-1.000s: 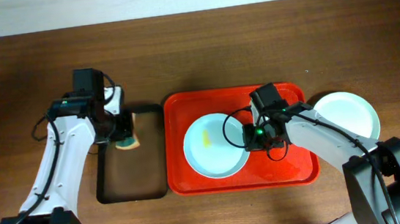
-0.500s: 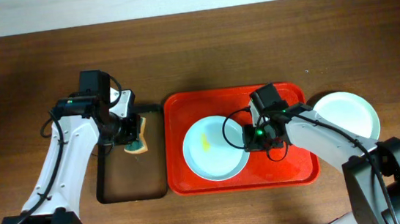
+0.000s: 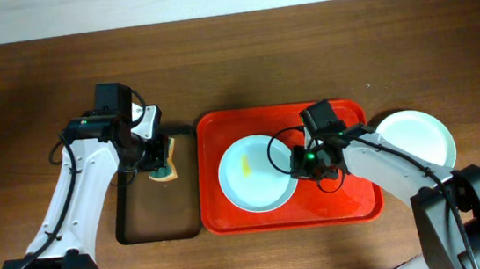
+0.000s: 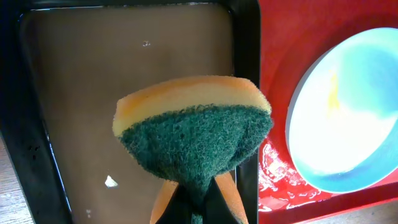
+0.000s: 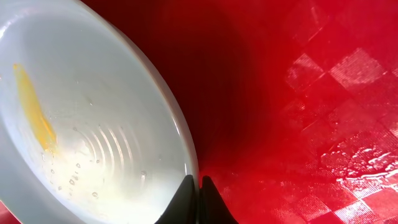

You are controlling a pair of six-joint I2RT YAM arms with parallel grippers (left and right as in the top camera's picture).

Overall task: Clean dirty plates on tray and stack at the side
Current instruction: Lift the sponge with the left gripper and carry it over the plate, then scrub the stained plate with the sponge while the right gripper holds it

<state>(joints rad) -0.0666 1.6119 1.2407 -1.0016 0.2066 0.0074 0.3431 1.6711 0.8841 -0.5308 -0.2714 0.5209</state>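
A pale plate [image 3: 257, 175] with a yellow smear [image 3: 245, 166] lies on the red tray [image 3: 352, 199]. My right gripper [image 3: 299, 162] is shut on its right rim; in the right wrist view the fingertips [image 5: 198, 185] pinch the edge of the plate [image 5: 87, 124] just above the tray [image 5: 298, 93]. A second plate [image 3: 417, 139] sits on the table to the right of the tray. My left gripper [image 3: 154, 159] is shut on a yellow-and-green sponge [image 3: 164, 163], and hangs over the black tray. In the left wrist view the jaws' tips pinch the sponge [image 4: 193, 124], with the plate [image 4: 348, 124] to its right.
A black tray [image 3: 158, 215] lies left of the red tray, almost touching it, with small crumbs on its floor [image 4: 111, 181]. The red tray's surface is wet [image 5: 354, 168]. Bare wooden table surrounds both trays, and a pale wall edge runs along the far side.
My left arm has carried the sponge rightward, toward the red tray. The right gripper stays pinched on the plate rim, and the plate has hardly moved.
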